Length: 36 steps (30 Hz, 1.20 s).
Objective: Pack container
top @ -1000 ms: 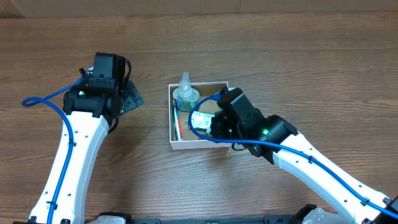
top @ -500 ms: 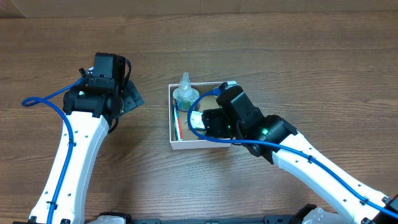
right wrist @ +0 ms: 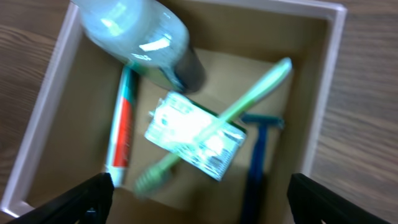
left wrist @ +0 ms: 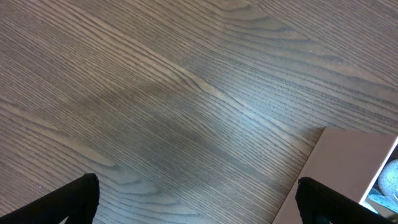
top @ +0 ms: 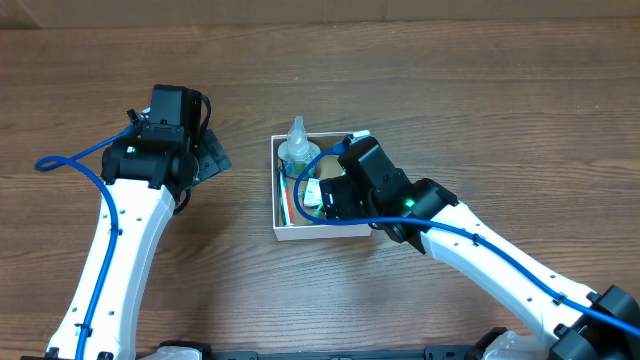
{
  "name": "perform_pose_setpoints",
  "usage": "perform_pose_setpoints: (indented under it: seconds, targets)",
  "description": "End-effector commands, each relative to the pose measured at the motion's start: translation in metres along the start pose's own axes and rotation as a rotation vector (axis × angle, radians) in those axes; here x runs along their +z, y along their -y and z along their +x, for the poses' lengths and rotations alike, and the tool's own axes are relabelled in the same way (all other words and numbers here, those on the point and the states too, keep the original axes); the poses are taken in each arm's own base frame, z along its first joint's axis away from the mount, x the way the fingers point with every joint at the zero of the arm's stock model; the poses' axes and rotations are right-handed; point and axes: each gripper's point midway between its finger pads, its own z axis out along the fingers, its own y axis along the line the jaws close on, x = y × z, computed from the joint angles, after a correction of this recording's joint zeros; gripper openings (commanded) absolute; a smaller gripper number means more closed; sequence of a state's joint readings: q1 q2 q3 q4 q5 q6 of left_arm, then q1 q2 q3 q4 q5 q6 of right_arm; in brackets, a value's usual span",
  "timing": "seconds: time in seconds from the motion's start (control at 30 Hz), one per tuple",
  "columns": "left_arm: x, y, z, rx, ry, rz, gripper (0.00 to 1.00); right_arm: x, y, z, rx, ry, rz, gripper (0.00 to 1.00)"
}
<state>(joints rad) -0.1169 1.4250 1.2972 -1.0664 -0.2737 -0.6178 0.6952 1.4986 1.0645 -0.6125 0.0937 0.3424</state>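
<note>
The container (top: 320, 234) is a small white-walled cardboard box with a brown inside, at the table's middle. In the right wrist view a clear bottle (right wrist: 140, 37), a red-and-white toothpaste tube (right wrist: 121, 130), a blue razor (right wrist: 256, 155) and a white packet (right wrist: 186, 140) lie inside it. A green toothbrush (right wrist: 249, 93) rests slantwise across the packet. My right gripper (right wrist: 202, 199) hangs open just above these, with nothing between its fingers. My left gripper (left wrist: 199, 199) is open over bare wood, left of the container's corner (left wrist: 348, 168).
The bottle (top: 298, 150) leans at the container's far left corner, its nozzle over the rim. The right arm (top: 480, 260) stretches from the front right and covers the box's right half. The left arm (top: 120, 240) runs along the table's left side.
My right gripper has gone from shut to open over the container and shifted slightly toward the table's far side. The left arm has not moved.
</note>
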Motion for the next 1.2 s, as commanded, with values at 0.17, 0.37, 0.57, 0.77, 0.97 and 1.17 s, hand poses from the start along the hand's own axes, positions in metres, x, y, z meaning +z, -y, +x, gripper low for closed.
perform_pose_setpoints:
  seconds: [0.17,0.37,0.57,0.77,0.97,1.17]
  targets:
    - [-0.003,0.001,-0.005,0.017,0.015,0.004,1.0,-0.106,0.003,-0.059,0.072,0.177,0.043,0.97]
    - [-0.003,0.001,-0.005,0.017,0.015,0.004,1.0,-0.229,0.019,-0.057,0.156,0.424,-0.057,1.0]
    - [-0.003,0.001,-0.005,0.017,0.015,0.004,1.0,-0.336,0.053,-0.001,0.192,0.642,-0.17,1.0]
    - [-0.003,0.001,-0.005,0.017,0.015,0.004,1.0,-0.368,0.078,0.05,0.198,0.704,-0.202,1.0]
    - [-0.003,0.001,-0.005,0.017,0.015,0.004,1.0,-0.36,0.082,0.062,0.191,0.659,-0.179,1.0]
    - [-0.003,0.001,-0.005,0.017,0.015,0.004,1.0,-0.36,0.082,0.063,0.191,0.659,-0.178,1.0]
